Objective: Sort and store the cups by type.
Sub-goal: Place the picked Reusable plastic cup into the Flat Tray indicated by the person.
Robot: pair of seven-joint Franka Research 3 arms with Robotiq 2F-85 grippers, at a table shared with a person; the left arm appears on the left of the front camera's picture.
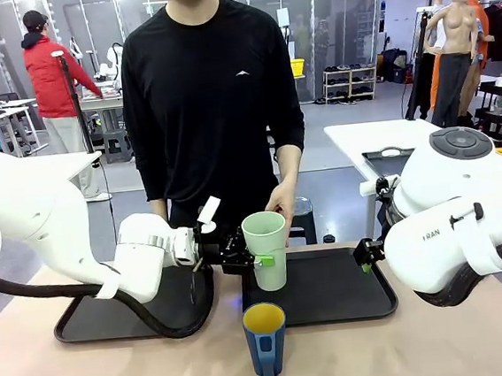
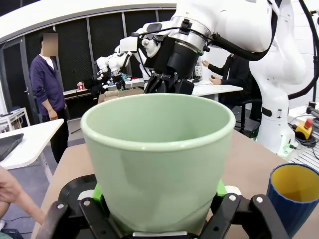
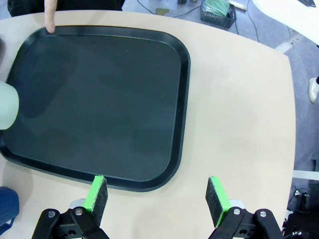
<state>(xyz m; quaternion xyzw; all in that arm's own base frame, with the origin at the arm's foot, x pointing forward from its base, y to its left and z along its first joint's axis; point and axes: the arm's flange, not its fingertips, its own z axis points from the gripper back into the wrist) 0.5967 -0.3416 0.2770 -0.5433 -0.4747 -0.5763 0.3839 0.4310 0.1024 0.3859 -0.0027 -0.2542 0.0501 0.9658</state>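
My left gripper [image 1: 256, 260] is shut on the pale mint-green tumbler [image 1: 266, 249], held upright at the left edge of the right black tray [image 1: 341, 295]. In the left wrist view the tumbler [image 2: 159, 154] sits between the green pads [image 2: 96, 191]. The dark blue cup with its yellow inside [image 1: 265, 338] stands on the table in front of the trays, and it appears at the right of the left wrist view [image 2: 295, 199]. My right gripper [image 3: 157, 196] hangs open over the right tray's [image 3: 99, 99] near right corner, holding nothing.
A second black tray [image 1: 78, 327] lies at the left under my left arm. The person stands at the far side, with a hand [image 1: 281, 205] at the right tray's far edge and a finger [image 3: 49, 17] above its rim. My right arm [image 2: 199, 40] is to the right of the tumbler.
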